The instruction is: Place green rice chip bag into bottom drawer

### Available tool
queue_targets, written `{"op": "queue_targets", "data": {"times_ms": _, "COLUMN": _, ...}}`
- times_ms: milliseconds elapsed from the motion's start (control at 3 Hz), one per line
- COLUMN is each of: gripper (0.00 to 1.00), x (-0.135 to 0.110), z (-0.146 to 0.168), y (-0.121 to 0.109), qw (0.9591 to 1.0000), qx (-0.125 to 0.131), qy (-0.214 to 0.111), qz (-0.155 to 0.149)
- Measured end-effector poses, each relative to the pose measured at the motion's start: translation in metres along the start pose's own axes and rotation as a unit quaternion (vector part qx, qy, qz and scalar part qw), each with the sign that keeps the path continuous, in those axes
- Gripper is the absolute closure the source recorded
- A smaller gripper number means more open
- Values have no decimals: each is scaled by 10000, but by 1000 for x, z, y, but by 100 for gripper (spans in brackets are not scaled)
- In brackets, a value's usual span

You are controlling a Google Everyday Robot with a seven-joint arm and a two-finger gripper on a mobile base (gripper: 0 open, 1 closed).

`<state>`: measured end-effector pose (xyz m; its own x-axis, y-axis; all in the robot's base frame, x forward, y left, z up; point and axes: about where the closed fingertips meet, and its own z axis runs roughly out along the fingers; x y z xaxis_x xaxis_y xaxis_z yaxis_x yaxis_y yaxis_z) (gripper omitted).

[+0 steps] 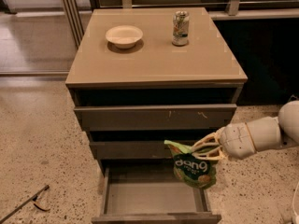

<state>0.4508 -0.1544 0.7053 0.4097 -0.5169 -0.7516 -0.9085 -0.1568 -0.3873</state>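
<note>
Pinching green rice chip bag [194, 171], jaws hang over bottom drawer [149, 197] beside speckled floor [37, 139].

Green rice chip bag [194, 171] pinched in the jaws just above the pulled-out bottom drawer [149, 196].

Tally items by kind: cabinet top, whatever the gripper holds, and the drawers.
Bowls: 1, bowl on the cabinet top.
Cans: 1, can, same top.
Bags: 1, green rice chip bag, pinched by the gripper at the open bottom drawer's right side.
Drawers: 3.
Total: 6.
</note>
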Motion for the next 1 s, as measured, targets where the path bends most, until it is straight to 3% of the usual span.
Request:
{"op": "queue_targets", "data": {"times_ms": 333, "gripper": 100, "x": 14, "z": 6, "y": 9, "qw": 10000, "qx": 7, "qy": 41, "qz": 44}}
{"op": "queue_targets", "data": {"times_ms": 667, "gripper": 100, "x": 55, "z": 39, "y": 32, "qw": 9998, "qx": 183, "qy": 22, "qz": -7}}
{"op": "queue_targets", "data": {"times_ms": 1000, "gripper": 100, "x": 92, "z": 89, "y": 44, "qw": 9987, "qx": 402, "qy": -198, "qz": -250}}
